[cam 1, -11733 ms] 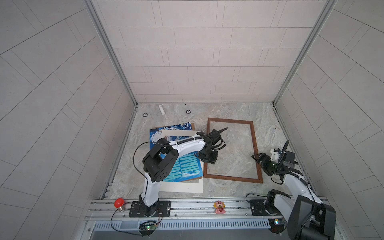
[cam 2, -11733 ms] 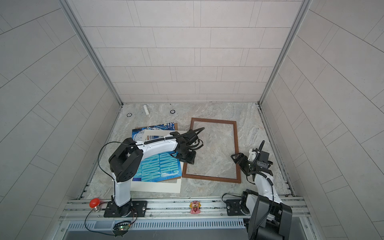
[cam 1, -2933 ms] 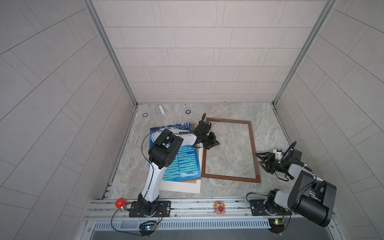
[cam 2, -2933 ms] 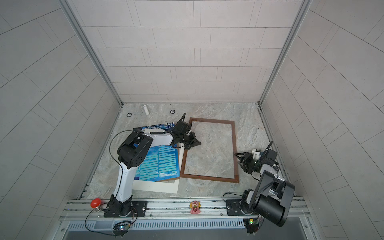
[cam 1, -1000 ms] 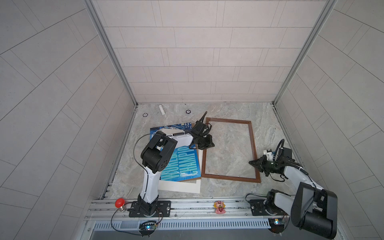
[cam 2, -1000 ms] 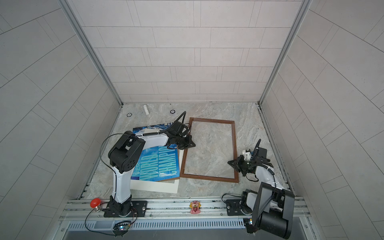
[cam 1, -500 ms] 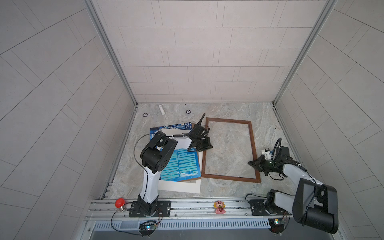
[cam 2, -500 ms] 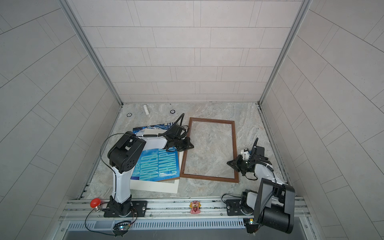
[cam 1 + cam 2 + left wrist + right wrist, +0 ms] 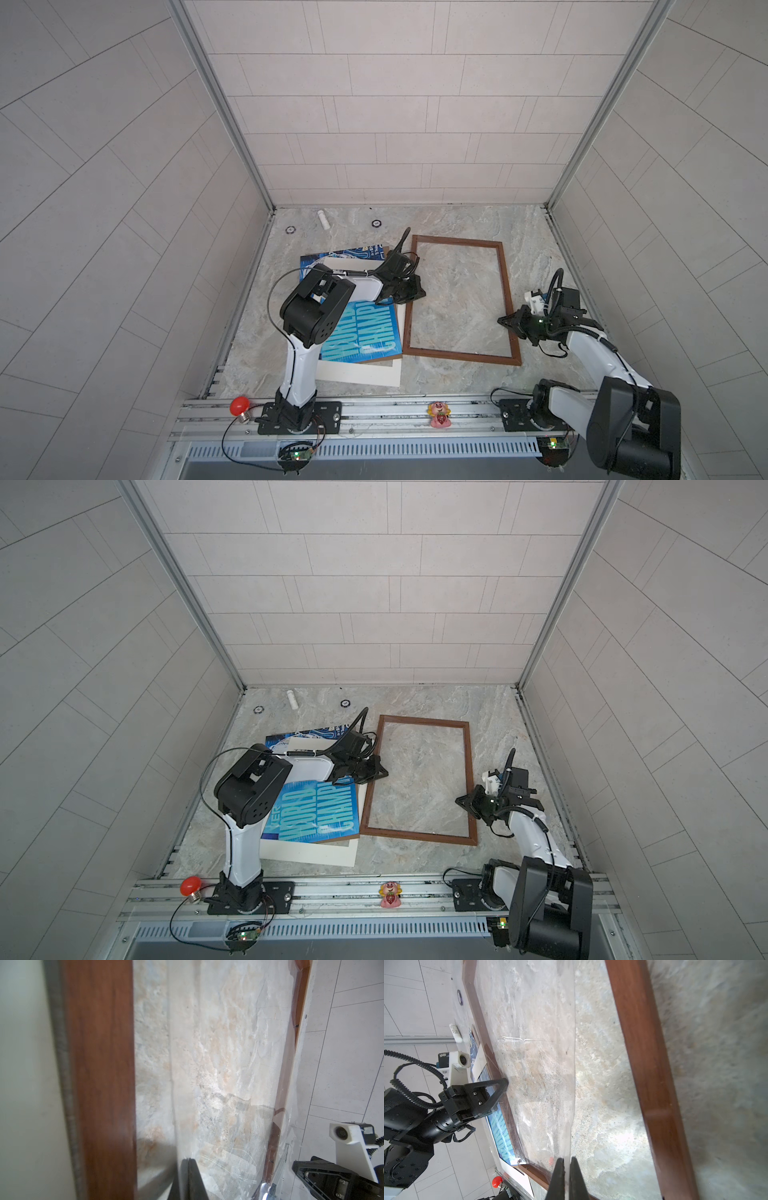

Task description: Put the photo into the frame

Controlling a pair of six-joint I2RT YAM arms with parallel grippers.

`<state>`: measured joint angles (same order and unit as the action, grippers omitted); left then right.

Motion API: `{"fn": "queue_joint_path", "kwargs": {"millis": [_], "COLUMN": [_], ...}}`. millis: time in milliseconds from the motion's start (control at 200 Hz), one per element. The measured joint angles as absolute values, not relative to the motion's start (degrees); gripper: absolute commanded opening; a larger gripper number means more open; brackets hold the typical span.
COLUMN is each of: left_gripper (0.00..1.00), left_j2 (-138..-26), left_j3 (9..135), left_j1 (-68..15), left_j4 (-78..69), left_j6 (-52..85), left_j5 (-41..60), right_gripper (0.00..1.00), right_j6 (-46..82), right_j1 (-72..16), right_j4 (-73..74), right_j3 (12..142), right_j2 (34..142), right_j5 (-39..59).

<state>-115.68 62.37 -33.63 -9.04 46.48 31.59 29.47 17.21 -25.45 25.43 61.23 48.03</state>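
Observation:
The frame (image 9: 457, 357) (image 9: 415, 836) lies flat on the marble floor, thin dark brown wood with no photo inside it. The photo (image 9: 361, 336) (image 9: 316, 812), blue with pale teal letters, lies to the frame's left, partly under the left arm. A clear sheet (image 9: 542, 1064) (image 9: 228, 1084) spans the frame's opening. My left gripper (image 9: 422, 294) (image 9: 384, 774) (image 9: 187, 1160) is shut on the sheet's edge at the frame's left rail (image 9: 99, 1064). My right gripper (image 9: 500, 321) (image 9: 458, 801) (image 9: 565, 1159) is shut on the opposite edge by the right rail (image 9: 643, 1064).
A cream mat (image 9: 357, 374) lies under the photo, and a brown board edge (image 9: 397, 324) shows beside it. At the back of the floor lie a white tube (image 9: 323, 219) and two small rings (image 9: 289, 229) (image 9: 376, 223). On the front rail sit a red bulb (image 9: 238, 405) and a pink figurine (image 9: 439, 413).
In the last second both grippers have barely moved. Since about three seconds ago the right gripper has come in to the frame's right rail, and the left has shifted slightly toward the front.

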Motion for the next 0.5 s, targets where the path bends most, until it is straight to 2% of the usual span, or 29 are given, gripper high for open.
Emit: {"fn": "queue_joint_path", "kwargs": {"millis": [500], "left_gripper": [0.00], "left_j2": [-113.3], "left_j3": [57.4], "left_j1": [-33.8], "left_j4": [-14.3], "left_j6": [47.1], "left_j5": [29.5], "right_gripper": [0.00], "right_j6": [29.1], "right_j1": [15.6], "right_j4": [-27.0], "right_j3": [25.7], "right_j2": [54.0], "right_j5": [46.9]}}
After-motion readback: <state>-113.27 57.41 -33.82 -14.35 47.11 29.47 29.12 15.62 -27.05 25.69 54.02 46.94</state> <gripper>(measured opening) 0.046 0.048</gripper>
